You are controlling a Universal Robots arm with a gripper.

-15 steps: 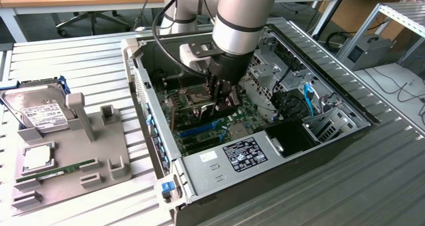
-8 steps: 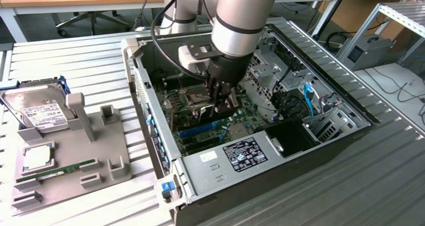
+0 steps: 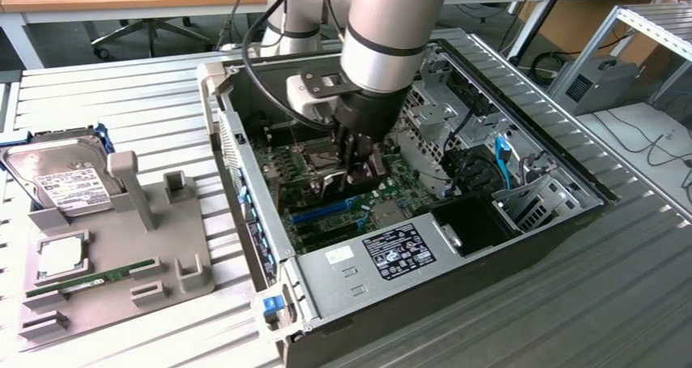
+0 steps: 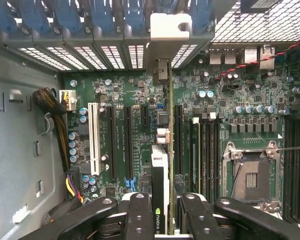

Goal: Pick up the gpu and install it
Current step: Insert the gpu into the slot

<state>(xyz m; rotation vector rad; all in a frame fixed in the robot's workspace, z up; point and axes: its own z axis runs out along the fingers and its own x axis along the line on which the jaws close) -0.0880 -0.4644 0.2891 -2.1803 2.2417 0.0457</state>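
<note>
Wrist view: the tool [image 4: 166, 217] is opening around the gpu [image 4: 160, 172], one black finger [image 4: 140, 215] on each face of the card; an NVIDIA mark reads along the card's edge between them. The gpu stands on edge inside the computer case [image 4: 20, 150], over the green motherboard [image 4: 135, 90]; its silver end bracket [image 4: 170, 27] lies against the case's vented rear wall, among a row of blue latches [image 4: 97, 12]; whether its connector sits in a slot cannot be told. Also inside the case, beside the card, are black slots, a long white slot [image 4: 95, 137] and an open CPU socket [image 4: 250, 175]; a black wire bundle [image 4: 45, 97] runs along the case wall.

Exterior view: the arm [image 3: 395, 27] reaches down into the middle of the case; a black label [image 3: 398, 250] with white print, too small to read, sits at the case end nearest the camera; a blue cable [image 3: 501, 161] hangs inside the case. Outside the case, on the exterior view's left, a grey tray [image 3: 162, 222] on the slatted desk [image 3: 130, 92] carries a hard drive [image 3: 67, 177] with an illegible white label and a green RAM stick [image 3: 92, 277].
</note>
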